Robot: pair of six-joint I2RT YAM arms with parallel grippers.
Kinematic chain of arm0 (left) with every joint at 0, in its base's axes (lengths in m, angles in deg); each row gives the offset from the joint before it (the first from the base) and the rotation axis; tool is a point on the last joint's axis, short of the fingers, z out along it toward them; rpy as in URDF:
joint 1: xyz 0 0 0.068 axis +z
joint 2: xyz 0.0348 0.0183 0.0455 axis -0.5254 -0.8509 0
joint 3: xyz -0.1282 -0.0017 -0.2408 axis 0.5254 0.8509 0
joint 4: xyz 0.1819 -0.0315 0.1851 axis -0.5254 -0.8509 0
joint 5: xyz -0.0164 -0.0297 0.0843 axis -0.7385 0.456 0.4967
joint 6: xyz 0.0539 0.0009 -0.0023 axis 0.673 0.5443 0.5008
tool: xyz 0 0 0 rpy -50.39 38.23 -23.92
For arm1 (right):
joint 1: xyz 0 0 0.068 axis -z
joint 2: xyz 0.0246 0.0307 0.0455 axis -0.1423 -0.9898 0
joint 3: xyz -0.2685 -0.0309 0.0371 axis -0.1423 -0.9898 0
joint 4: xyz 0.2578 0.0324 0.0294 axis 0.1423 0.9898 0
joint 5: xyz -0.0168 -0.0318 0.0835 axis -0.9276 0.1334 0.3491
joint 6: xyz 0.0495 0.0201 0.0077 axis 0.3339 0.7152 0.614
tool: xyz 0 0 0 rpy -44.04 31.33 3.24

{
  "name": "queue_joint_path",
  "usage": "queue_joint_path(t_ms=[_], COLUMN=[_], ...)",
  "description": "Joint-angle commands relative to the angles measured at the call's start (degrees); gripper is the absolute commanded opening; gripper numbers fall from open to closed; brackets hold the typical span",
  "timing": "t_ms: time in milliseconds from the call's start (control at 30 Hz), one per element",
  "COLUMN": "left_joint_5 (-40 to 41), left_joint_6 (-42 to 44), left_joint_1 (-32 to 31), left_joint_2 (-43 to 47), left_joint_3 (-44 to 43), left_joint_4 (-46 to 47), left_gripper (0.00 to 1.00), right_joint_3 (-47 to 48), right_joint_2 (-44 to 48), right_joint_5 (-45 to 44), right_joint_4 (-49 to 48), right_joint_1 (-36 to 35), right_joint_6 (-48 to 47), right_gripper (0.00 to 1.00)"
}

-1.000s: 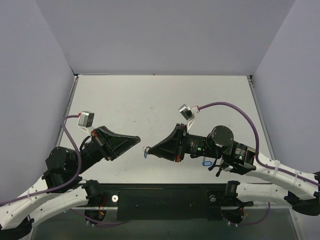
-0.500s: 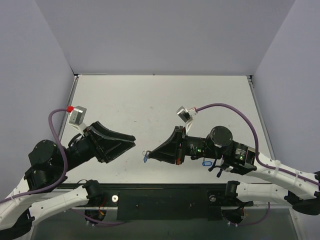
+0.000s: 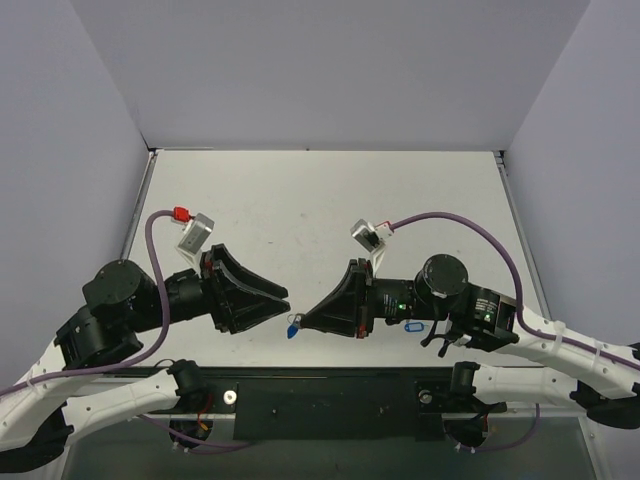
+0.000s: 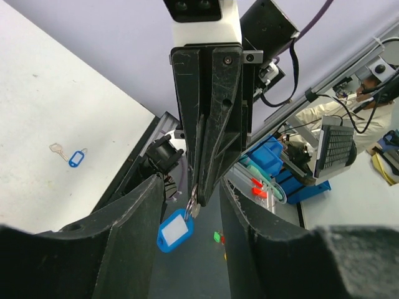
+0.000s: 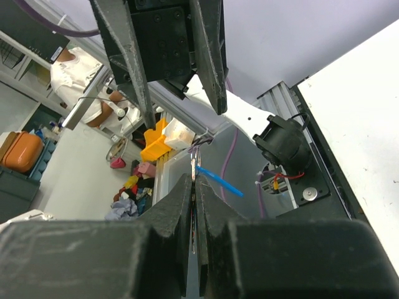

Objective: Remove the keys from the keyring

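Note:
My right gripper (image 3: 304, 322) is shut on a small metal key (image 5: 195, 187), held edge-on between its pads. From the key's head hangs the keyring (image 4: 192, 200) with its blue tag (image 4: 174, 230), white label facing the left wrist camera. In the top view the tag (image 3: 292, 329) dangles just below the two gripper tips. My left gripper (image 3: 283, 298) is open and faces the right one tip to tip. Its fingers (image 4: 134, 237) stop just short of the right gripper's tip and the hanging tag, touching neither.
A second key with a blue tag (image 4: 70, 156) lies on the white table (image 3: 300, 200), beside the right arm's wrist (image 3: 412, 326). Grey walls close the table on three sides. The black base rail (image 3: 330, 395) runs along the near edge.
My left gripper went from shut to open, drew back to the left, then came in again until its fingers were just short of the right gripper's tip. The right arm sank slightly, still holding the key.

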Motion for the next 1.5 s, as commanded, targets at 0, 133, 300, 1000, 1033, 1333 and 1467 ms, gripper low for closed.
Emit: queue_joint_path(t_ms=[0,133,300,1000,1033,1333,1467], left_joint_5=[-3.8,-6.1,-8.3,-11.9,-11.9,-11.5,-11.2], left_joint_6=[1.1,-0.4,-1.1,-1.9,-1.9,-2.2,-3.3], left_joint_1=[-0.3,-0.3,-0.3,-0.4,-0.4,-1.0,-1.4], left_joint_2=[2.0,3.3,2.3,-0.5,-0.6,-1.2,-1.2], left_joint_3=[0.8,3.4,4.1,5.5,5.6,6.1,7.0], left_joint_4=[4.5,8.9,10.4,12.6,12.7,13.1,14.3], left_gripper=[0.50,0.50,0.50,0.43,0.42,0.27,0.13], right_joint_3=[2.2,2.1,2.4,2.9,3.0,3.4,3.1], right_joint_2=[2.2,3.0,2.8,3.2,3.1,3.3,3.4], right_joint_5=[1.8,1.1,1.1,0.4,0.4,0.4,0.2], right_joint_4=[-2.7,-2.5,-2.4,-1.6,-1.6,-1.5,-1.6], right_joint_1=[-0.5,-0.4,-0.5,-0.6,-0.6,-0.6,-0.6], right_joint_6=[-1.3,-1.7,-1.6,-2.2,-2.2,-2.3,-2.3], right_gripper=[0.00,0.00,0.00,0.00,0.00,0.00,0.00])
